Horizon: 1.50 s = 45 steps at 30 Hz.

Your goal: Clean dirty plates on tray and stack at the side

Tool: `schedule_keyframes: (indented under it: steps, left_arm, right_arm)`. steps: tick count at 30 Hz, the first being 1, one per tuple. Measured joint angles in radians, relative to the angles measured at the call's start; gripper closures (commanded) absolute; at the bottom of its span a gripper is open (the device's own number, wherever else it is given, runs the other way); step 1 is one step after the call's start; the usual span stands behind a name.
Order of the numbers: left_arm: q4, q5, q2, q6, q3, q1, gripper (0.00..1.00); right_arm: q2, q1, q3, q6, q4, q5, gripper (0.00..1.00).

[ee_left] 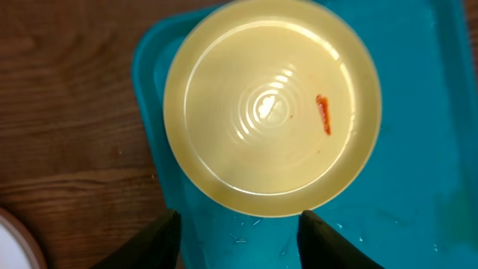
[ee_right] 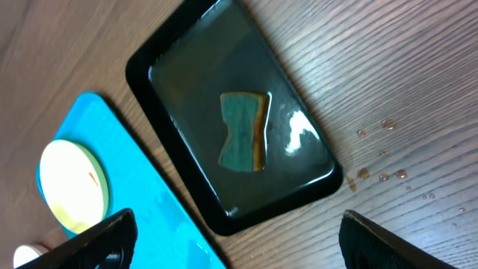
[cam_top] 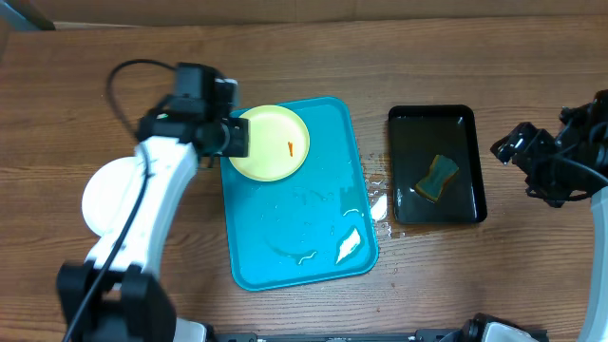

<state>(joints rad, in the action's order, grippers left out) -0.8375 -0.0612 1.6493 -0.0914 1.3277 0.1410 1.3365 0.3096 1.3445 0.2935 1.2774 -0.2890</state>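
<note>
Left pincer (ee_left: pixel 239 222) open; one yellow plate (ee_left: pixel 272 112) on one blue tray (ee_left: pixel 422 127).

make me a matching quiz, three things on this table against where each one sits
Things:
1. pale yellow plate
2. sponge
3. white plate

Places:
a. in the black tray
b. on the table, outside both trays
c. on the turquoise tray

Pairs: 1-c, 2-a, 3-b
</note>
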Motion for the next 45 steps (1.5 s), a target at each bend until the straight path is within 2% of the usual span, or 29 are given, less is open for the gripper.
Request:
schedule_keyframes:
  steps: [6,10,13,17,22,25,30,38,45]
  left_arm:
    - [0.060,0.140,0.147,-0.113,-0.014,0.010,0.51]
    - [0.122,0.179,0.163,-0.124,-0.014,0.007,0.54]
    - [0.160,0.197,0.169,-0.120,-0.014,0.007,0.50]
    - [0.192,0.201,0.214,-0.119,-0.014,0.007,0.56]
    - [0.196,0.200,0.277,-0.119,-0.014,0.007,0.57]
    - [0.199,0.200,0.298,-0.119,-0.014,0.007,0.70]
    - [0.178,0.177,0.325,-0.116,-0.014,0.007,0.96]
    - [0.097,0.096,0.334,-0.119,0.001,0.005,0.96]
    - [-0.113,-0.042,0.329,-0.127,0.004,0.003,0.96]
  right_arm:
    - [0.000,-0.047,0.000,-0.006,0.022,0.000,0.12]
    - [0.000,-0.073,0.000,-0.006,0.024,0.000,0.12]
    - [0.000,-0.088,0.000,-0.007,0.026,0.001,0.12]
    - [0.000,-0.095,0.000,-0.006,0.035,0.001,0.12]
    - [0.000,-0.095,0.000,-0.006,0.045,0.000,0.12]
    - [0.000,-0.095,0.000,-0.006,0.051,0.001,0.12]
    - [0.000,-0.095,0.000,-0.006,0.054,0.001,0.12]
    - [0.000,-0.095,0.000,-0.006,0.055,0.000,0.12]
    - [0.000,-0.097,-0.003,-0.006,0.014,0.001,0.12]
